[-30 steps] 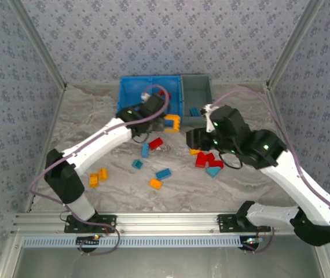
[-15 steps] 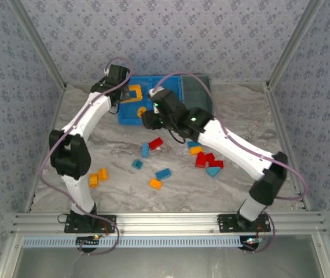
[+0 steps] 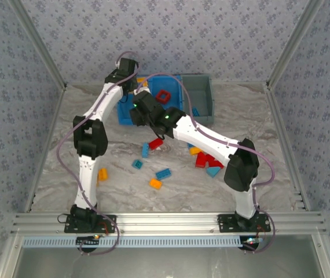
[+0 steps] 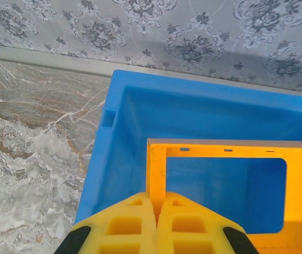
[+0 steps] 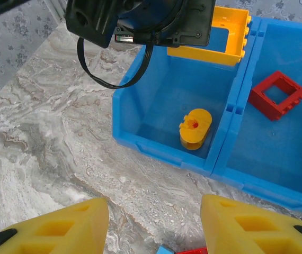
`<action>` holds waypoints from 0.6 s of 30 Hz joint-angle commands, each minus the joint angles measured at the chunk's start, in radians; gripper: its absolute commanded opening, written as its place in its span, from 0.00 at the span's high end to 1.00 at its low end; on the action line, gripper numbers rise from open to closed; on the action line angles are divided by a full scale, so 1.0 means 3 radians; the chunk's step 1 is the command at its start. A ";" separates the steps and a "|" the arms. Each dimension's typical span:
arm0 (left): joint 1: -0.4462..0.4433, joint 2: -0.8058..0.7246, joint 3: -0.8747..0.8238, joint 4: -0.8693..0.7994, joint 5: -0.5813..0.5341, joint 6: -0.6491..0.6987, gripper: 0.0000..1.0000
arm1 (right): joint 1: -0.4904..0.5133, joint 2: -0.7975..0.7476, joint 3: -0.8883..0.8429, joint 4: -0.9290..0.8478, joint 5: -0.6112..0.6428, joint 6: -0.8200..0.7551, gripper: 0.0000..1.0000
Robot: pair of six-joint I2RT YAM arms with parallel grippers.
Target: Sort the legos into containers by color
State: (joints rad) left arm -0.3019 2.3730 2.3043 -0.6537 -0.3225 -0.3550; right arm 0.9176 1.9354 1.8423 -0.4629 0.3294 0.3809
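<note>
From above, the left hand reaches over the far-left bright blue plastic bin; the right hand hovers at its near wall; loose plastic bricks lie on the marbled bench. Left wrist: the fingers clamp one wall of a yellow square hollow plastic frame above that bin. Right wrist: the right hand gapes empty; a yellow round brick lies in the bin, a red square hollow frame in the next bin

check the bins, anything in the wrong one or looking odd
Nothing stands out. The yellow round brick lies in the left blue bin, the red frame in the middle bin, and the left end effector grips a yellow frame over the left blue bin.
</note>
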 commanded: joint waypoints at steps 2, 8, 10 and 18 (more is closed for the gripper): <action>-0.0016 0.0119 0.0221 -0.0153 -0.0147 0.0098 1.00 | -0.0016 -0.0103 -0.0098 0.0078 0.0093 0.0120 0.48; -0.0010 0.0021 0.0064 -0.0102 -0.0177 0.0143 1.00 | -0.0019 -0.0097 -0.0107 0.0092 0.0073 0.0123 0.48; -0.0011 0.0057 0.0081 0.0004 -0.0075 0.0175 1.00 | -0.0030 -0.0091 -0.0111 0.0104 0.0055 0.0133 0.49; -0.0021 0.0326 0.0275 -0.0061 -0.0092 0.0167 1.00 | -0.0043 -0.0111 -0.0152 0.0080 0.0066 0.0160 0.49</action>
State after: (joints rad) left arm -0.3031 2.4340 2.3547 -0.6754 -0.3481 -0.3218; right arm 0.9115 1.9354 1.8095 -0.4435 0.3302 0.4110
